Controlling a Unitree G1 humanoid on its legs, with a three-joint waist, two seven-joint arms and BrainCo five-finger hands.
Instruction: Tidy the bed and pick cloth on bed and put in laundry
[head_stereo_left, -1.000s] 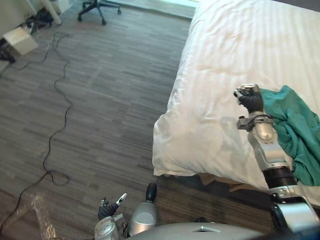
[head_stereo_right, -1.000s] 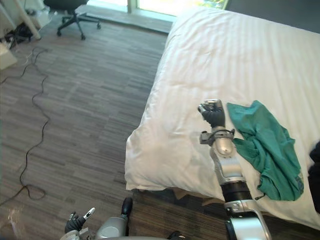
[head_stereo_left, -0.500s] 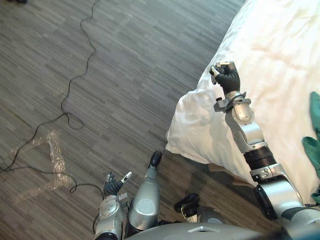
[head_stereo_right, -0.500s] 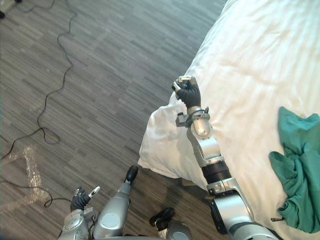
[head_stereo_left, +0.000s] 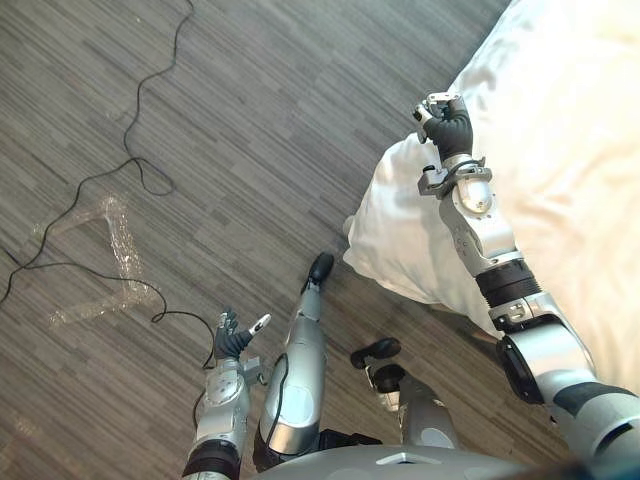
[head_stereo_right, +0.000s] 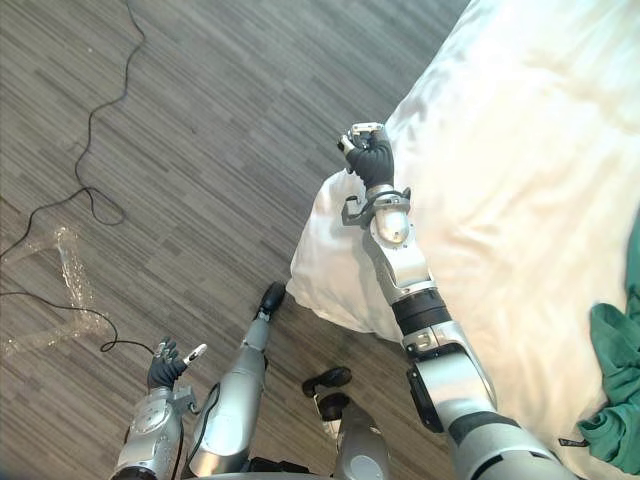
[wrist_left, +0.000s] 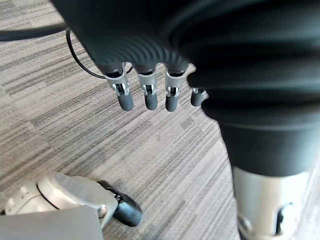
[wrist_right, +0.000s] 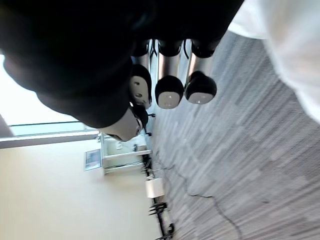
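Right hand fisted over the bed corner; left hand open above the floor.
Eye views: the right hand (head_stereo_right: 370, 155) is raised over the near corner of the bed (head_stereo_right: 520, 200), fingers curled in and gripping nothing. The green cloth (head_stereo_right: 620, 385) lies on the bed well off to that hand's right and nearer the robot, untouched. The left hand (head_stereo_left: 235, 338) hangs over the floor (head_stereo_left: 150, 100). Left wrist view: fingers (wrist_left: 146, 96) straight and apart, floor beyond them. Right wrist view: fingertips (wrist_right: 169, 92) bunched together and empty, with the bed's edge beside them.
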